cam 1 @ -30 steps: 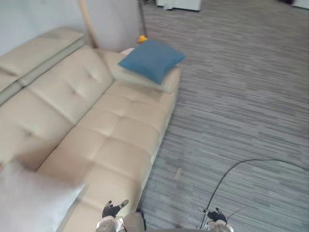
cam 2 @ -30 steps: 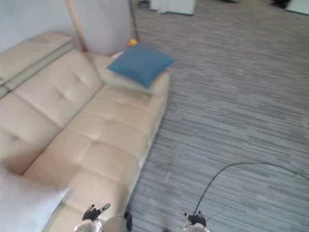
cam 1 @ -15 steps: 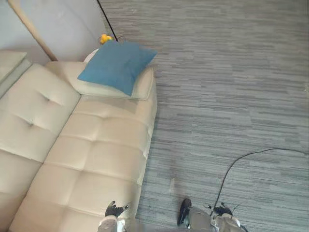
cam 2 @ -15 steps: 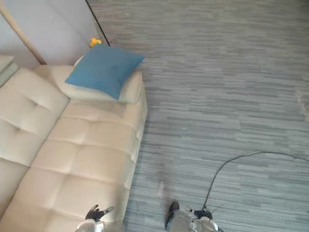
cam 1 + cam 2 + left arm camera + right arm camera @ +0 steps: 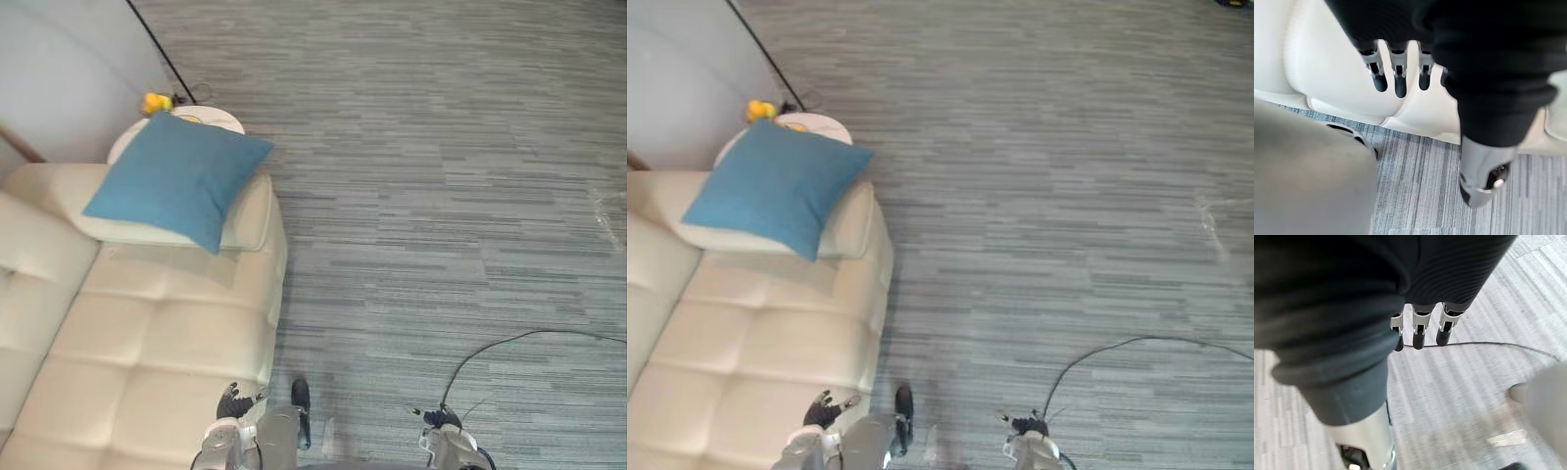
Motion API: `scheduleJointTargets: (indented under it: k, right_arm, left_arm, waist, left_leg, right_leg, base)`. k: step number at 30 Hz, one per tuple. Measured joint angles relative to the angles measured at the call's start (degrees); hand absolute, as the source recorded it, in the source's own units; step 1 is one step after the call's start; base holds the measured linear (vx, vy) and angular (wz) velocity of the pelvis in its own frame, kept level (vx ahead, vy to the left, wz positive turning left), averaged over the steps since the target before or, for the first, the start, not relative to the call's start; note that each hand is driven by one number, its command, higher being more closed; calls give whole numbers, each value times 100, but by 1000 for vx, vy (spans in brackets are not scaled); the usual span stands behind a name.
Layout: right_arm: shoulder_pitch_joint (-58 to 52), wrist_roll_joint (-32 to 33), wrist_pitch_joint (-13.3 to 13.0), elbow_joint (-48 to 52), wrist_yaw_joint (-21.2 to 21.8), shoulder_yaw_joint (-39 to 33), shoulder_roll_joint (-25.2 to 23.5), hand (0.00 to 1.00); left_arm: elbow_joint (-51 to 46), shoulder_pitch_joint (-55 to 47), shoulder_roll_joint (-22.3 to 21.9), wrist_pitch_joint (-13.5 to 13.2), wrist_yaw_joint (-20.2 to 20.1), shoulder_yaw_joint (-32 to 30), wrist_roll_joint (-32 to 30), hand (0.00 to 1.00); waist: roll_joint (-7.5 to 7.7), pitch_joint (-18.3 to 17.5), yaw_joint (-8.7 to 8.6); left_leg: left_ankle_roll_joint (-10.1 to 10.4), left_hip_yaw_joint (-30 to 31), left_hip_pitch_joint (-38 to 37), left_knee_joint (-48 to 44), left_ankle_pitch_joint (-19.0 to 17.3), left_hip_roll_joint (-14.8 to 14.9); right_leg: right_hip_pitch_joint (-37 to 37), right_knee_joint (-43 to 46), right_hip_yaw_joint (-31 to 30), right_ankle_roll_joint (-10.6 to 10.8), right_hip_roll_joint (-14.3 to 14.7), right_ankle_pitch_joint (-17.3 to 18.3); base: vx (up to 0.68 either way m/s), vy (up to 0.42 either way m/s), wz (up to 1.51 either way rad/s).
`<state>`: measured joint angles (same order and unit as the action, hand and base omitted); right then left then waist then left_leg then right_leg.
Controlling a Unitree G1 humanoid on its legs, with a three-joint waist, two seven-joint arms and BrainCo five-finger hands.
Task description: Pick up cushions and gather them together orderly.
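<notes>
1. Blue cushion (image 5: 176,181) is in neither hand: the left hand (image 5: 1399,73) hangs low by the front edge of the cream sofa (image 5: 147,343), its fingers straight and loose, holding nothing
2. The right hand (image 5: 1418,328) hangs over the striped grey carpet (image 5: 441,196), its fingers likewise relaxed and empty
3. Ahead of the left hand runs the tufted sofa seat; the cushion lies beyond it, well apart from both hands, on the padded armrest (image 5: 250,211) at the sofa's end
4. Behind the armrest stands a round white side table (image 5: 211,119) with a small yellow object (image 5: 155,102) on it, just beside the cushion's far corner
5. Handling, as a judgement: the cushion looks light, soft and plump, with a woven cover that should not slip; it will sag and fold if taken by one corner, so a hold on two opposite edges, or a deep pinch at mid-edge, looks safer
6. Nothing about it seems fragile, though dragging it backwards could nudge the side table
7. Direction: it is roughly square, so it has no true long axis; it lies nearly flat, turned like a diamond, one corner pointing down towards the seat and the robot, another jutting past the armrest's outer side towards the carpet
</notes>
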<state>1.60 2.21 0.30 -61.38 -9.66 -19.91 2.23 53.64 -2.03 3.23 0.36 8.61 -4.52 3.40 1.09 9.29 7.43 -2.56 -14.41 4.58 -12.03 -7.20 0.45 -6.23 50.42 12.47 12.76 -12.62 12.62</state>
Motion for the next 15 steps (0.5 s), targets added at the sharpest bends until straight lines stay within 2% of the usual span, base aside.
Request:
scheduleJointTargets:
  k: [2,3,5,6,7,8,9,10,11,12,13,14,15]
  right_arm:
    - [-22,-2,9,17,15,60,-3,0]
    - [-37,-2,9,47,30,103,-5,0]
    - [-27,-1,7,129,70,105,-10,0]
    - [-42,-1,6,160,75,97,-8,0]
    - [-55,0,11,165,74,65,4,0]
    - [-62,1,19,162,73,55,-1,0]
    - [-156,1,28,137,73,33,-14,0]
    - [-220,23,25,117,87,-26,-37,0]
    - [-155,5,26,119,68,-145,43,0]
    - [-137,4,24,116,71,-175,96,0]
    - [-159,8,17,125,73,-188,132,0]
    - [-185,12,19,123,69,-189,142,0]
    - [-216,19,22,123,58,-178,135,0]
  left_arm:
    - [11,-43,8,7,6,3,5,0]
    - [9,-40,9,7,9,0,5,0]
    - [4,-21,7,-2,5,2,-3,0]
    - [9,-9,3,-2,5,0,-8,0]
    - [40,-1,-16,0,5,-9,-61,0]
    - [67,-9,-9,2,9,-18,-117,0]
    - [118,-44,12,5,8,-54,-122,0]
    - [147,-102,56,-2,6,-115,-104,0]
    - [210,-102,-97,1,22,-248,-111,0]
    - [219,-138,-171,-1,14,-256,-112,0]
    - [201,-163,-279,-10,17,-327,-112,0]
    - [154,-156,-331,-5,12,-350,-112,0]
    - [133,-150,-377,1,7,-353,-94,0]
  waist:
    - [-54,29,-1]
    - [-92,46,-50]
    - [-149,58,-128]
    - [-142,56,-139]
    - [-163,65,-146]
    - [-151,64,-156]
    - [-91,46,-197]
    - [49,16,-219]
    - [-207,-18,-217]
    - [-294,-78,-214]
    - [-331,-115,-238]
    - [-444,-134,-270]
    - [-559,-110,-278]
  left_leg:
    - [23,22,-590,275,-48,1]
    - [23,85,-873,431,-48,64]
    - [32,229,-1083,534,-53,178]
    - [72,336,-1117,534,-79,239]
    - [213,496,-1190,534,-241,333]
    - [324,610,-1247,526,-371,364]
    - [520,775,-1333,475,-620,376]
    - [685,947,-1415,397,-870,303]
    - [713,1112,-1474,190,-929,512]
    - [713,1228,-1364,-127,-929,585]
    - [716,1377,-978,-932,-927,681]
    - [826,1514,-522,-1901,-824,797]
    - [974,1515,-125,-2752,-525,981]
  right_leg:
    - [-187,108,354,-344,-242,165]
    - [-326,-204,565,-562,-262,254]
    - [-598,-1339,766,-694,-185,173]
    - [-717,-2110,664,-742,-98,-26]
    - [-871,-2964,218,-746,114,-427]
    - [-880,-3353,-150,-687,224,-697]
    - [-868,-3808,-661,-610,318,-1065]
    - [-885,-3765,-986,-672,357,-1556]
    - [-882,-3329,-827,-815,485,-1214]
    - [-861,-3181,-712,-872,502,-978]
    - [-771,-3097,-543,-917,491,-754]
    - [-607,-3063,-320,-939,499,-630]
    - [-355,-3082,-117,-1023,568,-509]
  base:
    - [502,52,7]
    - [512,-27,27]
    - [398,-100,44]
    - [391,-190,59]
    - [397,-225,62]
    - [425,-300,77]
    - [439,-371,77]
    - [502,-433,75]
    - [407,-348,55]
    - [379,-310,47]
    - [371,-311,65]
    - [350,-311,80]
    - [335,-273,83]
